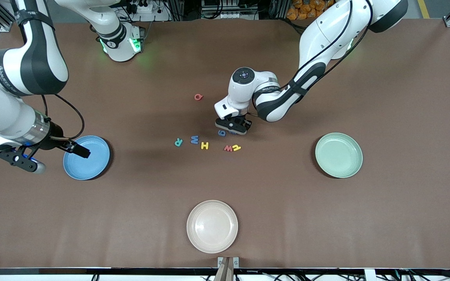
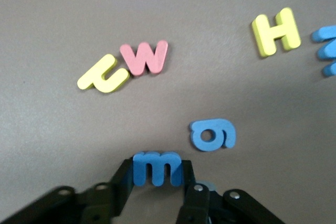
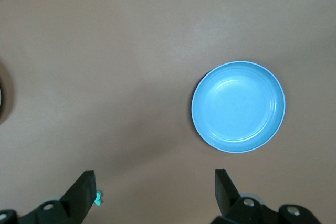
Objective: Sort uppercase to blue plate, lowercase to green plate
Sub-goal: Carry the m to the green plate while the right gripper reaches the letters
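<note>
left gripper: down at letters, clamped on blue m | right gripper: spread wide, waiting above blue plate

My table is big and brown. Three round plates sit on it. The blue plate is at my right arm's end, the green plate is on my left arm's side, and a cream plate is closest to the front camera. In the middle lie little foam letters: a teal R, a blue W, a yellow H, a red w touching a yellow h, and a blue g. A pink Q lies apart, nearer my bases.
</note>
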{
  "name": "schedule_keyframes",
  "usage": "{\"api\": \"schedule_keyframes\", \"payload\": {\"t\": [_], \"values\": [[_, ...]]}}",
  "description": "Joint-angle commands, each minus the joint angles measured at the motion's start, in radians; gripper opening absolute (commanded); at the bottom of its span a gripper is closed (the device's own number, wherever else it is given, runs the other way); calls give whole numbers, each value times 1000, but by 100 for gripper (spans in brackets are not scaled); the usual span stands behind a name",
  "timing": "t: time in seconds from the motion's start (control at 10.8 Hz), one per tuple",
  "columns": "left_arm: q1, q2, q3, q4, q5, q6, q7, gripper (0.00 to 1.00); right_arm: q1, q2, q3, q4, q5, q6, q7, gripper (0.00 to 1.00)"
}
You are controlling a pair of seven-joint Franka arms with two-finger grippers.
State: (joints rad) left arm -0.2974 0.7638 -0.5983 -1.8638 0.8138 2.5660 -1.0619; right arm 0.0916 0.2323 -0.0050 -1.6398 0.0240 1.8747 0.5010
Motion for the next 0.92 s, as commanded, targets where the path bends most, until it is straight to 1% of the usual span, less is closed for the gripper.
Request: {"api": "schedule_keyframes", "payload": {"t": [0.0,0.18,0.37,0.65,0.83], "values": [[1,43,5,25,36,13,5,34,-10,1,5,11,16,3,-1,100],[4,42,5,23,36,13,19,28,-4,2,5,11,16,3,5,100],[11,34,5,23,38,13,31,25,7,15,7,9,17,17,48,100],[69,6,8,23,35,-9,112,23,62,59,7,6,16,61,143,100],[116,-14,5,23,24,-65,149,17,97,93,7,-2,16,83,207,100]]}}
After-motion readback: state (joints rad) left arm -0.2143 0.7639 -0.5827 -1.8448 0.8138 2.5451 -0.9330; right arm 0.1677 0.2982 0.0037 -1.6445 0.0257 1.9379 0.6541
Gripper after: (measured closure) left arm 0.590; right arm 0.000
